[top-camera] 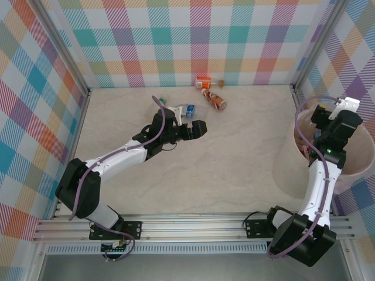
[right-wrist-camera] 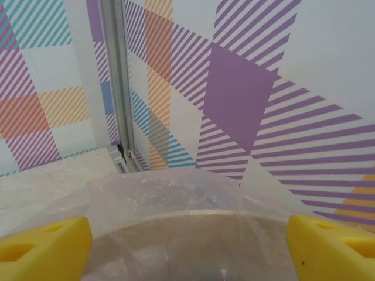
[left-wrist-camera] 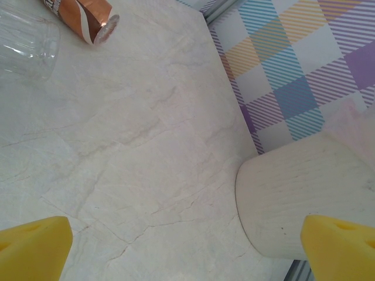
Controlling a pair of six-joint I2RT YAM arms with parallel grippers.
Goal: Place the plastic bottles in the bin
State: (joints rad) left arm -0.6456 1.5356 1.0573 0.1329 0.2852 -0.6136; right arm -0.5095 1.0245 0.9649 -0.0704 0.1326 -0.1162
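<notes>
table (top-camera: pixel 234 170), pale marble. bin (top-camera: pixel 287 167) at its right edge. right gripper (top-camera: pixel 335 117) above the bin rim, fingers spread wide, nothing between. left gripper (top-camera: pixel 188 122) mid-table, likewise spread, empty. blue-label bottle (top-camera: pixel 188 109) just beside it. brown-label bottle (top-camera: pixel 216 100) and orange-label bottle (top-camera: pixel 205 83) lie near the far wall.

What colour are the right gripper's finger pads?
Yellow: the right gripper's pads show best in the right wrist view.
</notes>
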